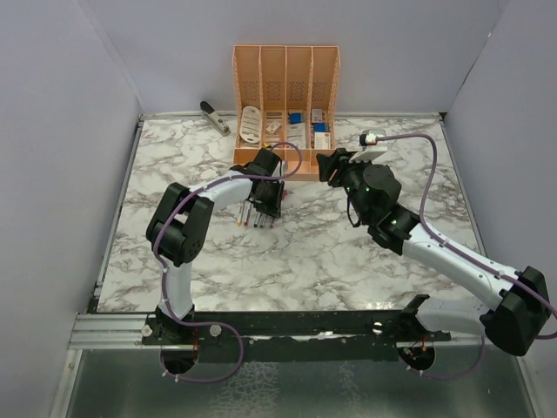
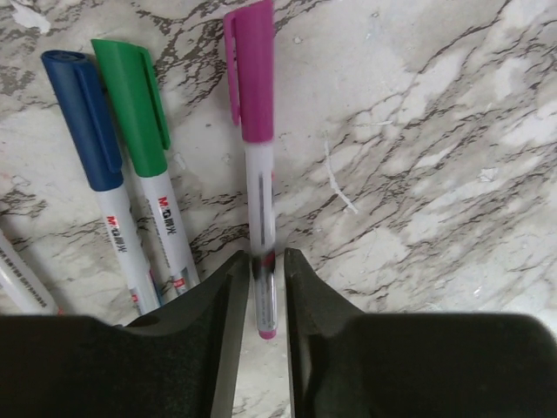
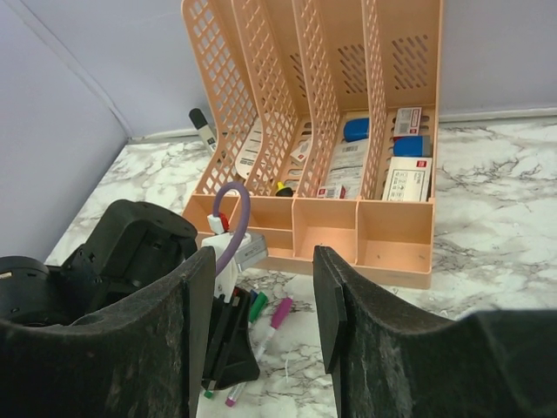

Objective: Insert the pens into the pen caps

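- The left gripper (image 2: 265, 258) is low over the middle of the table (image 2: 435, 174), a little toward 12 o'clock in the top view. Its jaws are drawn close on either side of the magenta pen (image 2: 261, 209). A sliver of gap shows on the 3 o'clock side, and I cannot tell whether they pinch the barrel or only flank it.
- The magenta pen lies flat on the marble. In the left wrist view its capped end points to 12 o'clock and its coloured tail end lies at 6 o'clock, between the jaws.
- The magenta cap (image 2: 251, 74) is seated on that pen.
- The green pen (image 2: 165, 231) lies near the magenta pen's 9 o'clock side, leaning toward 11 o'clock, with the green cap (image 2: 130, 96) on it.
- The blue pen (image 2: 122, 244) lies just beside the green one at its 9 o'clock, on the same lean, with the blue cap (image 2: 83, 113) on it.
- A fourth pen (image 2: 22, 283) shows only a strip of white barrel at 8 o'clock of the wrist view. Its cap is out of frame.
- In the top view the pens (image 1: 252, 216) form a short row side by side, partly under the left gripper.
- The right gripper (image 3: 264, 261) is raised, with its fingers spread and nothing between them. It is near the left gripper's 3 o'clock side and faces about 10 o'clock.
- The organizer (image 1: 285, 87) stands at the table's 12 o'clock edge, with white and blue items in its compartments.
- The stapler (image 1: 215, 117) lies at the organizer's 9 o'clock side.
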Robot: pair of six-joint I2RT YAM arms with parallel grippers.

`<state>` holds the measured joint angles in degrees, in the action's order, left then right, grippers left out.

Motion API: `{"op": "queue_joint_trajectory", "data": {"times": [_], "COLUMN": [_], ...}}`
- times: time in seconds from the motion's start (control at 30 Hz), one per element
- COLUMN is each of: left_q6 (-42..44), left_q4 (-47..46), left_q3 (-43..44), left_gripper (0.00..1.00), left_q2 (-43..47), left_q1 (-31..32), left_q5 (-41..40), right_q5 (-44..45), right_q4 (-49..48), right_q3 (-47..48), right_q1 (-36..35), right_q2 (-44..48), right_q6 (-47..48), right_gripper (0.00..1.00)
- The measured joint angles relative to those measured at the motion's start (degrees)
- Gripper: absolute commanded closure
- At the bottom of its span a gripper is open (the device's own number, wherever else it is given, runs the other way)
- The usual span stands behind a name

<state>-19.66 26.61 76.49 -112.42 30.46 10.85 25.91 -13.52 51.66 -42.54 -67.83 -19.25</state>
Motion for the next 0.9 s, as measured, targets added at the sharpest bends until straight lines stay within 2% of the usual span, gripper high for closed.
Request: {"op": "queue_joint_trajectory", "data": {"times": [0.1, 0.63, 0.8, 0.9], "left_q6": [-0.26, -0.59, -0.66, -0.85], "left_q4": [0.04, 1.46, 2.29, 2.32], "left_q3": [0.13, 2.01, 4.04, 5.03], "left_gripper": [0.67, 0.68, 0.68, 0.68], "left_q2": [0.00, 0.26, 3.61, 6.75], "left_q1": [0.00, 0.00, -0.02, -0.02], "left_q5": [0.00, 0.02, 0.28, 0.55], "right_q5": [-0.02, 0.00, 0.26, 1.44], "right_q4": [0.17, 0.48, 0.48, 0.68], "right_q3": [0.00, -1.46, -2.01, -2.43], "right_q1": [0.00, 0.00, 0.00, 0.00], "right_q2": [0.09, 1.81, 1.97, 1.97], "right_q6": [-0.02, -0.61, -0.63, -0.94], "right_gripper": [0.52, 0.51, 0.51, 0.40]}}
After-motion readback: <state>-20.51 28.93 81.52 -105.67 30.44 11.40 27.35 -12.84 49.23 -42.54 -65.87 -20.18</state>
